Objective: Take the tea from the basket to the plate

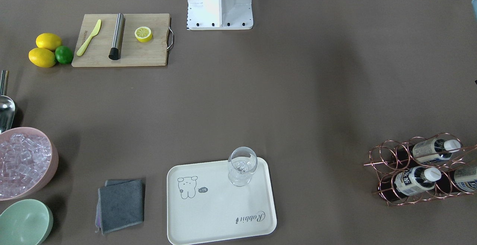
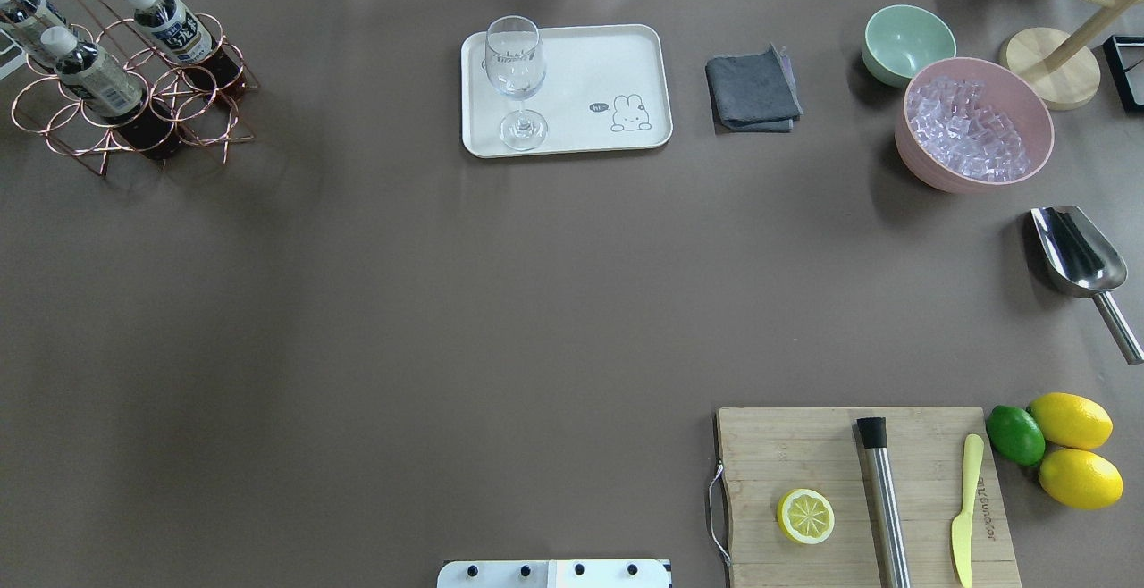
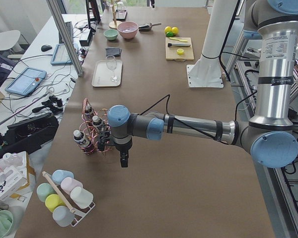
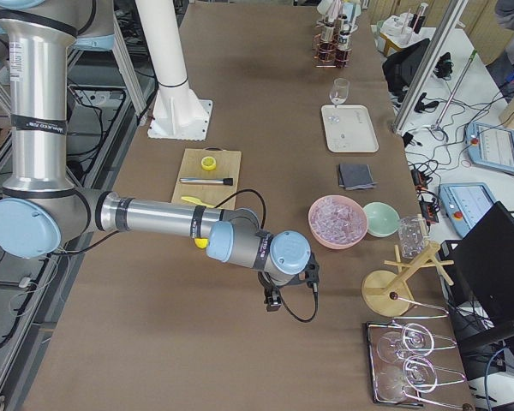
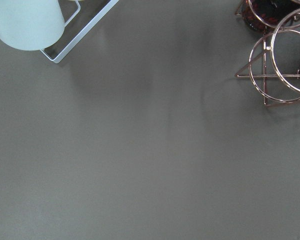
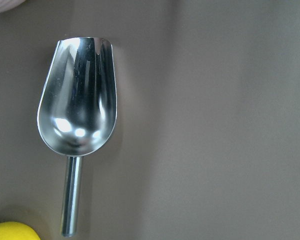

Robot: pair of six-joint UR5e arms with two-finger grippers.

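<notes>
Three tea bottles (image 2: 174, 25) with white caps lie in the rose-gold wire basket (image 2: 101, 152) at the table's far left corner. They also show in the front view (image 1: 434, 150). The cream plate (image 2: 581, 70) sits at the far middle and carries a wine glass (image 2: 516, 79). My left gripper (image 3: 123, 161) hangs just beside the basket (image 3: 92, 134); the left wrist view shows only basket rings (image 5: 285, 65), a pale mug on a white rack and bare table. My right gripper (image 4: 274, 301) hovers over the metal scoop (image 6: 80, 115). I cannot tell whether either gripper is open or shut.
A wooden cutting board (image 2: 858, 490) holds a lemon half, a muddler and a yellow knife. Lemons and a lime (image 2: 1068, 445), a pink ice bowl (image 2: 974, 123), a green bowl (image 2: 903, 38) and a grey cloth (image 2: 751, 88) are at the right. A mug rack (image 3: 64, 196) stands near the basket.
</notes>
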